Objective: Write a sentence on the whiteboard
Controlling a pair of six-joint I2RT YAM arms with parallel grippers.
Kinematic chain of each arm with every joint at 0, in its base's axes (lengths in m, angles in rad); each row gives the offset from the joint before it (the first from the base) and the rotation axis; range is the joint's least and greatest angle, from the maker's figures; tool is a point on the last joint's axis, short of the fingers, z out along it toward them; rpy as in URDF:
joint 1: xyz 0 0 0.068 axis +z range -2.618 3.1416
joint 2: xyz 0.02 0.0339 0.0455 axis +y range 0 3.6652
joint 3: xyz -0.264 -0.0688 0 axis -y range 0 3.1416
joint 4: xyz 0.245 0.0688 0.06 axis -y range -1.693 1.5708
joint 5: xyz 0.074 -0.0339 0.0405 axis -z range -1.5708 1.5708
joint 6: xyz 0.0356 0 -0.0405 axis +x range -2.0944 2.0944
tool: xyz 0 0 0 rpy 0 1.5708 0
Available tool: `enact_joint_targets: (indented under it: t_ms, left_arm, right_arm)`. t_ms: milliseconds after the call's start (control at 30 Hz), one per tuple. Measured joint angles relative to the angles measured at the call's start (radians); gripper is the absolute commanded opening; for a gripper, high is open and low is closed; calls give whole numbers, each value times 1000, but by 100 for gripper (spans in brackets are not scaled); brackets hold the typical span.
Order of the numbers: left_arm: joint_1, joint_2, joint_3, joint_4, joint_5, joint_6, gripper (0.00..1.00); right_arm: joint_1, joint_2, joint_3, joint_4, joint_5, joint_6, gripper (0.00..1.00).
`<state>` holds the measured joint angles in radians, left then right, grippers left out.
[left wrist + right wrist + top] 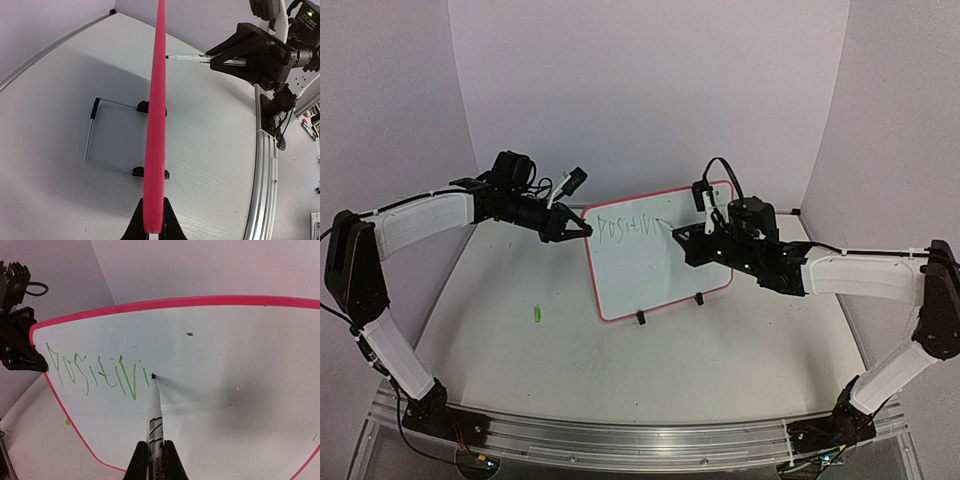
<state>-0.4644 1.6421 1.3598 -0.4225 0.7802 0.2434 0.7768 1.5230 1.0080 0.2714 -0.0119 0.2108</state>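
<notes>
The whiteboard [655, 270] stands upright on two black clip feet mid-table, its rim red-pink. My left gripper [582, 229] is shut on its upper left edge; in the left wrist view the rim [157, 100] runs edge-on between the jaws of that gripper [153, 214]. The sentence [95, 372] reads "POSITIVI" in thin green letters along the top of the board [240, 365]. My right gripper [155, 446] is shut on a white marker [155, 410]. The marker's dark tip touches the board just right of the last letter.
A small green cap [535, 314] lies on the table left of the board. Behind the board a thin wire stand [100, 135] rests flat on the table. Lilac walls close in the back and both sides. A metal rail [620, 440] runs along the near edge.
</notes>
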Motion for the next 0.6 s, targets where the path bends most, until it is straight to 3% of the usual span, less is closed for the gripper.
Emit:
enact_joint_targets:
  t_ms: [600]
  left_arm:
    - [-2,0,2,0,-6,-2,0]
  right_arm:
    - [3,-31,-1,-12,73,3,0]
